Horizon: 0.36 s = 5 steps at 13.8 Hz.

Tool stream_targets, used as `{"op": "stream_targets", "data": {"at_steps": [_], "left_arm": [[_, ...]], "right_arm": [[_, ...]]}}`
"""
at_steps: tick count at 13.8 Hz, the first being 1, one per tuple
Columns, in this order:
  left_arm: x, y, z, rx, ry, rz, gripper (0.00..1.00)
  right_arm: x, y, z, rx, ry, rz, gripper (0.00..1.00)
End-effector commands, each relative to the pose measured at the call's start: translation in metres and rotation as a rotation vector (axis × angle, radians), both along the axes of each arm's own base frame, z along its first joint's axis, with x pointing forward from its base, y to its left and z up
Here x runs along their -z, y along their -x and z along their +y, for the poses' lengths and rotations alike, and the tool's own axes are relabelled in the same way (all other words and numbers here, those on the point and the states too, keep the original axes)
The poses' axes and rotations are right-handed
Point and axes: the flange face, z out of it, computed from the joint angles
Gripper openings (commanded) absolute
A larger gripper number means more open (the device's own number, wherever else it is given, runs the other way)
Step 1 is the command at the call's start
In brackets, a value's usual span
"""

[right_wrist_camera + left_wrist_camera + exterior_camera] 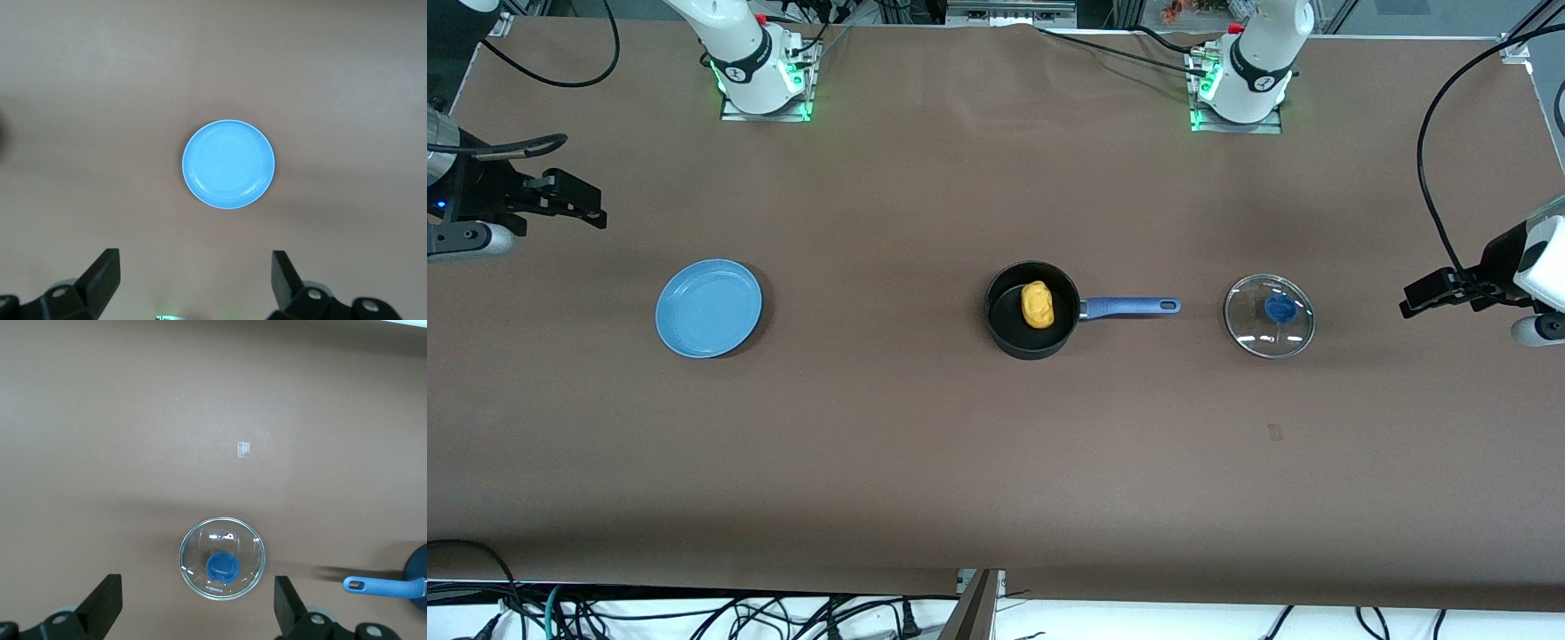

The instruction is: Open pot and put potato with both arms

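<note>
The potato (pixel 1037 304), judged light, firm and graspable across its width, lies inside the pot (pixel 1032 310) at mid-table. The left gripper (pixel 1427 295) and the right gripper (pixel 578 200) are held wide open and empty over the table's end edges.

A brown-covered table (pixel 925 462) fills the view, with tangled black cables (pixel 694 613) below its near edge.

We look from high across the tabletop (pixel 960 444) in the front view, facing both arm bases along its top edge; most of the surface fits in frame.

Left wrist view: looks straight down from well above the tabletop, its pincer (pixel 198 607) tips at the frame's lower edge. We share the glass lid (pixel 222 558) and the pot's blue handle (pixel 383 586) with the front view.

Right wrist view: same downward look, over the blue plate (pixel 228 164), also seen from the front.
</note>
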Motion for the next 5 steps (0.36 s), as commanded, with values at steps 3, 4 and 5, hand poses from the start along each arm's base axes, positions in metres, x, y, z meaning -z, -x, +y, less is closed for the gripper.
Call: {"op": "stream_targets", "data": {"at_steps": [3,4,5], "left_arm": [[-0.0019,0.0005,-0.0017,0.005,0.026,0.008,1.0],[-0.0019,0.0005,-0.0017,0.005,0.026,0.008,1.0],[-0.0019,0.0005,-0.0017,0.007,0.026,0.008,1.0]], "right_arm": [[0.0028,0.0025,-0.0084,-0.01,-0.02,-0.001,1.0],[0.0025,0.0023,-0.0118,-0.007,-0.02,0.001,1.0],[0.0009,0.0027,-0.0174,0.0,-0.017,0.002,1.0]]}}
